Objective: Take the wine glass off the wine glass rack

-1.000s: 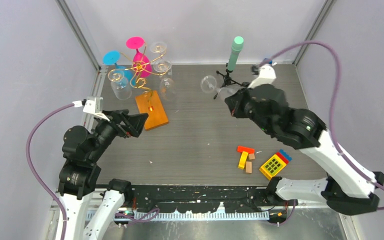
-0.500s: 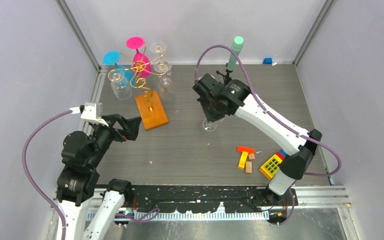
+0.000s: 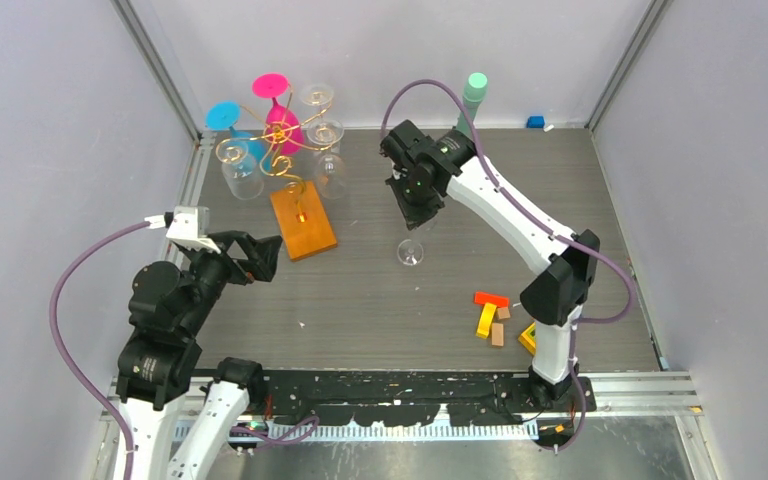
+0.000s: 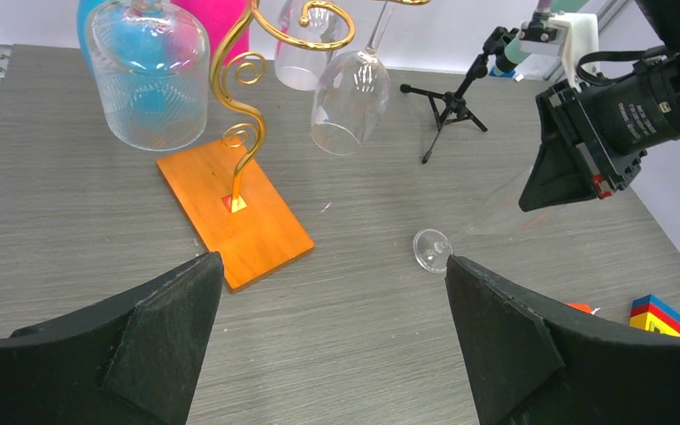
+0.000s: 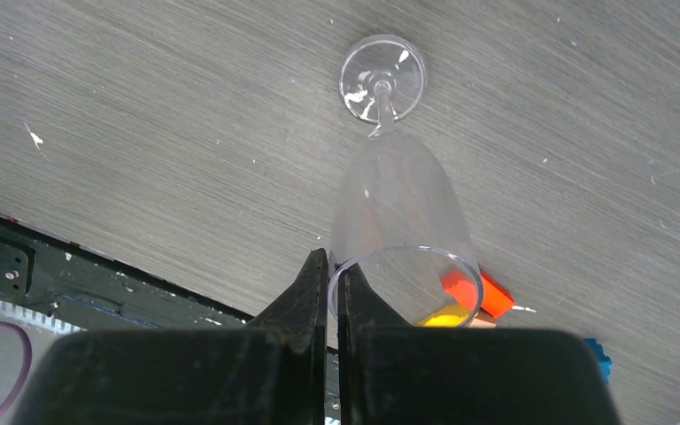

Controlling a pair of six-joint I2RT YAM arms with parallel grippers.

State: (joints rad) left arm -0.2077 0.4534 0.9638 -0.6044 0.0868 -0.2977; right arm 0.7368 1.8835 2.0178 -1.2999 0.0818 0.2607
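The wine glass rack [image 3: 278, 140], gold wire on an orange wooden base [image 3: 302, 222], stands at the back left with pink, blue and clear glasses hanging on it; it also shows in the left wrist view [image 4: 241, 133]. My right gripper [image 3: 417, 214] is shut on the rim of a clear wine glass [image 3: 410, 252], off the rack, held tilted, foot down by the table right of the base. In the right wrist view, my right gripper [image 5: 334, 266] pinches the rim of the glass [image 5: 397, 208]. My left gripper [image 4: 332, 261] is open and empty near the base [image 4: 235, 211].
A black tripod with a mint-green cylinder [image 3: 470, 105] stands behind the right gripper. Toy blocks [image 3: 490, 315] lie at the front right. A small blue block [image 3: 534, 122] sits at the back right corner. Walls close in on three sides.
My right arm has swung the clear glass from beside the tripod to mid-table and turned it foot down. The left arm has barely moved.
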